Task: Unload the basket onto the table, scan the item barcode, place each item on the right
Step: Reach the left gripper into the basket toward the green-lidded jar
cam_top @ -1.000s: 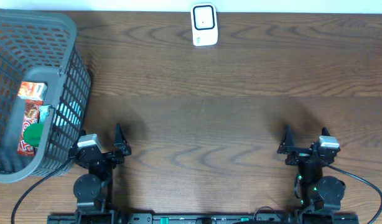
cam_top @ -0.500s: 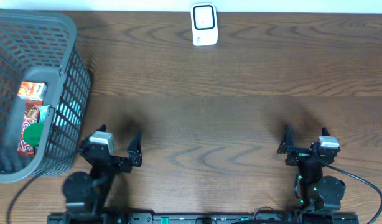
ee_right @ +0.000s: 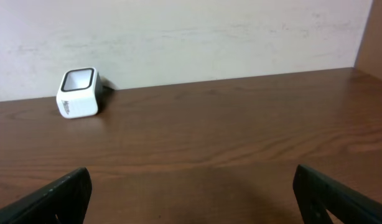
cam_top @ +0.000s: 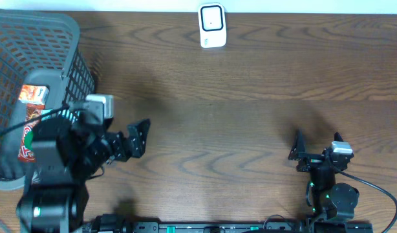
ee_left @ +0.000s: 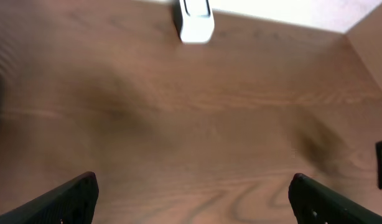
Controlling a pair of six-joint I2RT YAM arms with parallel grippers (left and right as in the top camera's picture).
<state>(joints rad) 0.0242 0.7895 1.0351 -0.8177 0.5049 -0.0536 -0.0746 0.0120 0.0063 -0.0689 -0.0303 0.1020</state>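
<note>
Progress is nil: the red snack packet (cam_top: 32,95) lies in the grey basket (cam_top: 68,37) at the left edge, well apart from the white scanner (cam_top: 211,26) at top centre, while the left gripper (ee_left: 194,198) and right gripper (ee_right: 191,194) both gape empty.

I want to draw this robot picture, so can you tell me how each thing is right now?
basket: upright at the left end of the table, with things inside.
snack packet: lying inside the basket, not picked up.
scanner: standing at the table's far edge, nothing held in front of it.
left gripper: open, empty, beside the basket.
right gripper: open, empty, facing the scanner.
</note>
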